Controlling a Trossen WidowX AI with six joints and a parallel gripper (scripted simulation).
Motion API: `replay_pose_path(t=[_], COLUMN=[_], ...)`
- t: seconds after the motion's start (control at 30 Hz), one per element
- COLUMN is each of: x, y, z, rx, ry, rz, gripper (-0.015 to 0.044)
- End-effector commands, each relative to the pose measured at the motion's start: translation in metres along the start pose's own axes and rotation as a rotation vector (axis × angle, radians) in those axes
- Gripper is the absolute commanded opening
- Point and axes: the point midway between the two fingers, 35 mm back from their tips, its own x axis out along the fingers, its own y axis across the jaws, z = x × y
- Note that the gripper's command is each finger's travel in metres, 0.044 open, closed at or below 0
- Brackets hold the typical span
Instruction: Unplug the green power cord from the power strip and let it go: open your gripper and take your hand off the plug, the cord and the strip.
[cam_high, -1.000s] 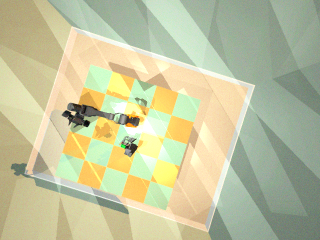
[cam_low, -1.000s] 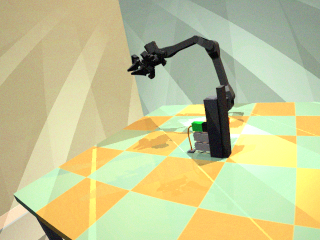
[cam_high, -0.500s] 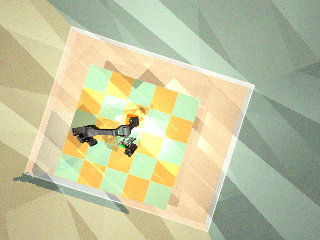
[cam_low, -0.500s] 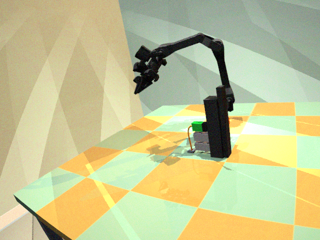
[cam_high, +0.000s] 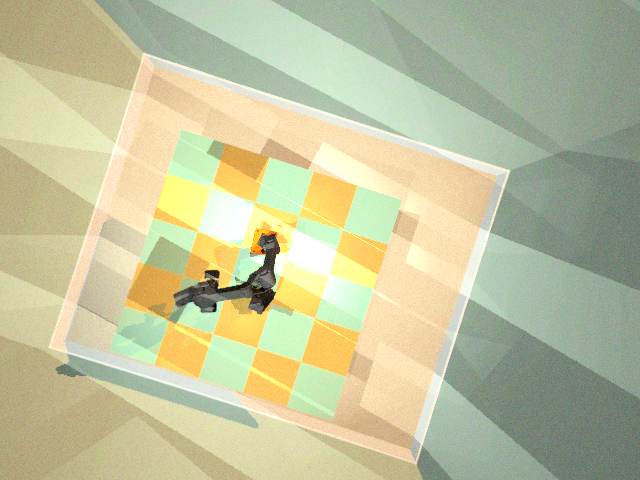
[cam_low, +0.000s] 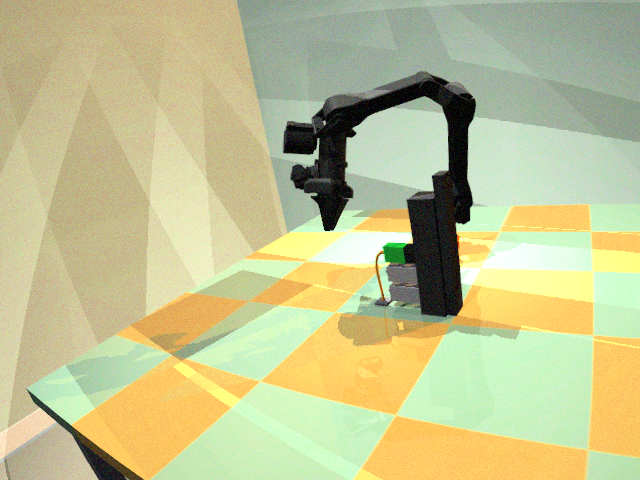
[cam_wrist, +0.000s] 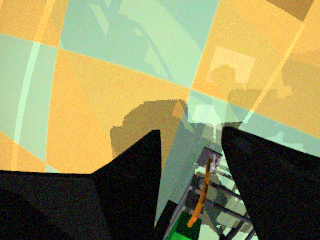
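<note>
The largest thing is the checkered orange and mint-green tabletop (cam_high: 279, 382) (cam_low: 496, 382) (cam_wrist: 115, 90). On it, right beside the box-shaped green plug (cam_low: 395, 253) (cam_wrist: 184, 229), stand two tall, black, rectangular blocks (cam_low: 428, 253). The one jointed black arm (cam_high: 232, 292) (cam_low: 387, 99) arches above the plug's level. Its black parallel-jaw gripper (cam_high: 209, 290) (cam_low: 329, 228) (cam_wrist: 191, 136) hangs apart from the plug, higher up and fingertips down, its two fingers partly spread with nothing between them.

Two grey slabs (cam_low: 402, 273) lie one above the other below the plug. The single green plug sits roughly level, its long axis running sideways in the exterior view; a black part (cam_low: 409, 253) adjoins its end facing the blocks. From its opposite end, one thin orange cord (cam_low: 378, 273) (cam_wrist: 204, 192) curves down to one small grey plate (cam_low: 383, 301) (cam_wrist: 209, 158) below the plug.

The wrist view shows the finger gap, which the exterior view merges into one wedge; the top view hides the plug. Whether the plug is seated cannot be told.
</note>
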Motion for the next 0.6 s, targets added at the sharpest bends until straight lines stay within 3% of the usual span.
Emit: replay_pose_path(t=[0.0, 0.1, 0.57], x=[0.022, 0.026, 0.026], y=[-0.001, -0.003, -0.002], z=[-0.07, -0.088, -0.088], rx=[0.303, 0.377, 0.377], ry=[0.105, 0.116, 0.116], rz=[-0.254, -0.326, -0.326], gripper=[0.016, 0.016, 0.016])
